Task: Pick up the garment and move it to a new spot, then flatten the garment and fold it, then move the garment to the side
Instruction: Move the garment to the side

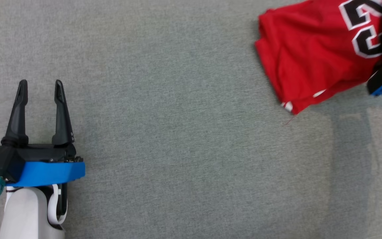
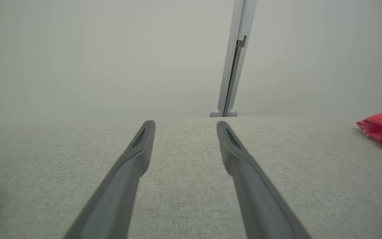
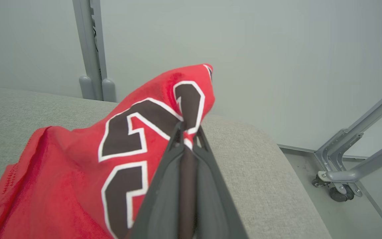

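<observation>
A grey woven surface [image 1: 177,132] carries the red garment [image 1: 313,56], a numbered jersey. The right gripper [image 3: 188,131] is clamped tight on a fold of the garment, raising a peak. Well left of the garment, the left gripper [image 1: 40,84] is spread wide and holds nothing. Behind the garment stand a pale wall [image 3: 277,49] and a grey post [image 3: 91,49].

We are looking at what seems to be a robot test lab, not a home. We are facing a table [image 1: 177,139] covered in plain grey cloth. Bare pale partition panels [image 2: 78,49] are standing just behind it, joined by a grey metal post [image 2: 235,59]. A metal frame on castors [image 3: 343,166] is sitting on the smooth floor [image 3: 313,212] beyond the table's rounded corner.
</observation>
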Controlling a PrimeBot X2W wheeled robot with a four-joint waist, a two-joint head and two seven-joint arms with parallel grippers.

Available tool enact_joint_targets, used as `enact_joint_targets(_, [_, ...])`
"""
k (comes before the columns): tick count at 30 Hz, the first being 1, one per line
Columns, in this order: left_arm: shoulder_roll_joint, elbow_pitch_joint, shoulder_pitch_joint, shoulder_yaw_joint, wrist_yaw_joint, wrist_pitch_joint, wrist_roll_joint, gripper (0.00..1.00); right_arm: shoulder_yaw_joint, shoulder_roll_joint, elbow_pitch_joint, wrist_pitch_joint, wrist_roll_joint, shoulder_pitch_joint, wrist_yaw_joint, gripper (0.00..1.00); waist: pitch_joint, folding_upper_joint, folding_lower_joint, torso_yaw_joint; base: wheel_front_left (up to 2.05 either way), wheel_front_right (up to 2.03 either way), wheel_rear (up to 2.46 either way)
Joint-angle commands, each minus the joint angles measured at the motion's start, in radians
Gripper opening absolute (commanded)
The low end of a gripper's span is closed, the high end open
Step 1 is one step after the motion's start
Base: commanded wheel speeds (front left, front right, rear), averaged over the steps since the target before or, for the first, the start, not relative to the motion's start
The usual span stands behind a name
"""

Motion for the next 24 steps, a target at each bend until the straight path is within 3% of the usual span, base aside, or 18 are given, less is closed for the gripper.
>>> enact_joint_targets(1, [0.006, -0.007, -0.026, -0.004, -0.006, -0.003, -0.001, 1.00, -0.004, -0.014, 0.007, 0.003, -0.009, -0.025, 0.000, 0.00, 0.016, 0.0000, -0.0001, 0.015, 0.00, 0.00, 0.00])
enact_joint_targets(14, [0.018, -0.036, -0.062, -0.005, 0.002, -0.003, -0.007, 1.00, -0.096, -0.150, 0.188, 0.044, -0.098, -0.224, 0.000, 0.00, 0.086, 0.0000, -0.0001, 0.047, 0.00, 0.00, 0.00])
enact_joint_targets(22, [0.016, -0.036, -0.065, -0.007, 0.008, -0.003, -0.013, 1.00, -0.104, -0.155, 0.261, 0.031, -0.153, -0.285, 0.000, 0.00, 0.097, 0.0000, -0.0001, 0.044, 0.00, 0.00, 0.00])
enact_joint_targets(23, [0.016, -0.036, -0.066, -0.006, 0.009, -0.003, -0.014, 1.00, -0.104, -0.155, 0.270, 0.026, -0.155, -0.294, 0.000, 0.26, 0.098, 0.0000, -0.0001, 0.043, 0.00, 0.00, 0.00])
enact_joint_targets(24, [0.016, -0.036, -0.067, -0.006, 0.009, -0.003, -0.015, 1.00, -0.102, -0.151, 0.282, 0.021, -0.155, -0.302, 0.000, 0.44, 0.099, 0.0000, -0.0001, 0.043, 0.00, 0.00, 0.00])
